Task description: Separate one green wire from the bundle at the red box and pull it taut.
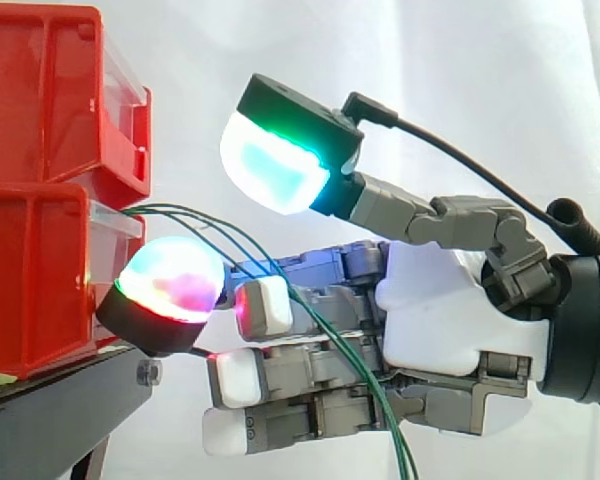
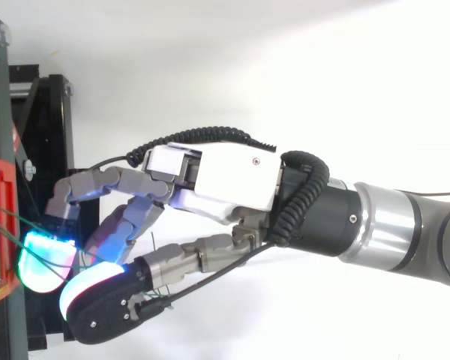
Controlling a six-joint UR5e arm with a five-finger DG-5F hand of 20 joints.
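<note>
Several thin green wires [image 1: 180, 210] leave the front of the lower red box [image 1: 35, 290] and fan out to the right. They slope down across the fingers of my hand [image 1: 450, 300] and drop past its palm toward the bottom edge. The hand reaches in from the right with its fingers stretched level toward the box. One glowing fingertip [image 1: 175, 280] sits just under the wires, close to the box front. The thumb's glowing pad [image 1: 280, 165] is raised well above the wires, clear of them. From above, the hand [image 2: 225, 180] points left at the red box [image 2: 1, 180]. Nothing is pinched.
A second red bin [image 1: 50, 90] is stacked on the lower one, both on a black stand [image 1: 60, 400]. A white curtain hangs behind. The stand's black frame [image 2: 37, 135] lies just left of the fingertips in the top view.
</note>
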